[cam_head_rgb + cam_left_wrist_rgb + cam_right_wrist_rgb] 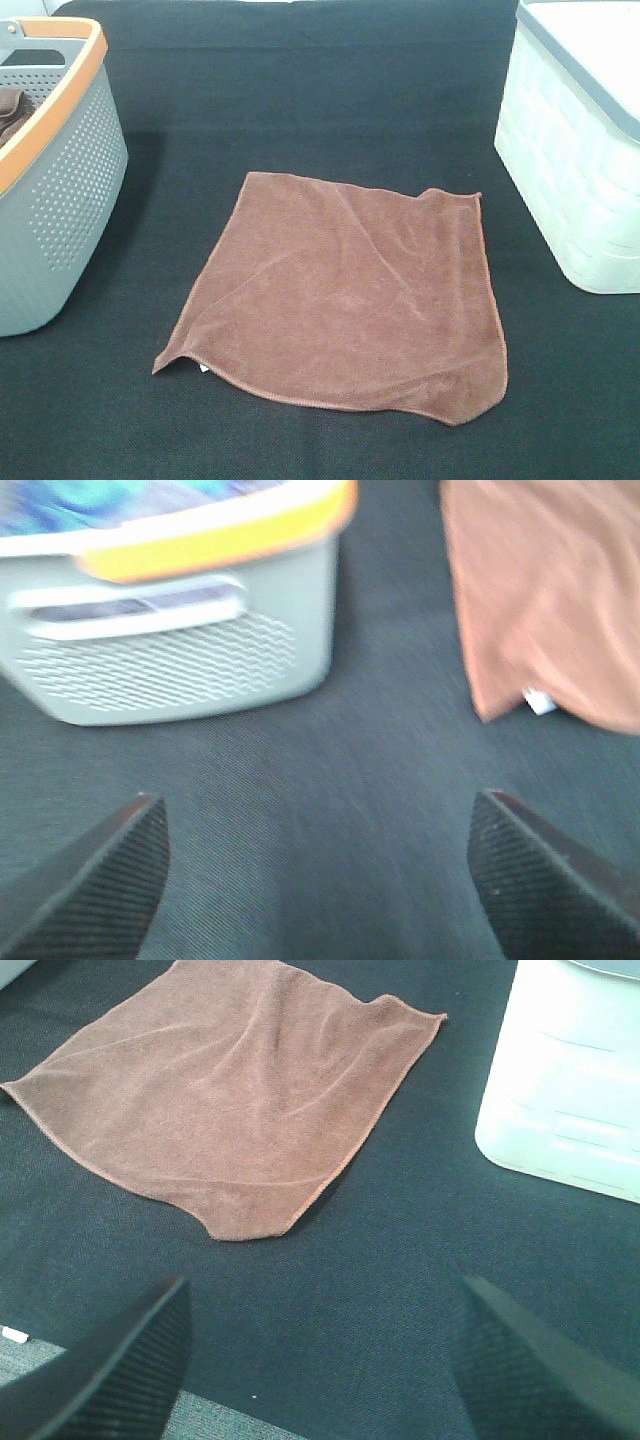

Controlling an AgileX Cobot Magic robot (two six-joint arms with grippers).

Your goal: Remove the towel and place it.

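Observation:
The towel (342, 290) lies spread flat on the black mat in the middle of the table, a square brown cloth with stitched edges and a small white tag (203, 369) at its near left corner. Neither arm shows in the high view. In the left wrist view my left gripper (318, 880) is open over bare mat, with the towel (545, 590) and its tag (540, 701) off to one side. In the right wrist view my right gripper (320, 1360) is open above the mat, short of the towel (230, 1100). Nothing is between either pair of fingers.
A grey perforated basket with an orange rim (60, 170) stands at the left, with a bunched brown cloth (12, 108) inside; the left wrist view shows that basket (170, 630) close by. A pale green bin with a grey rim (575, 150) stands at the right, and the bin (570, 1080) shows in the right wrist view.

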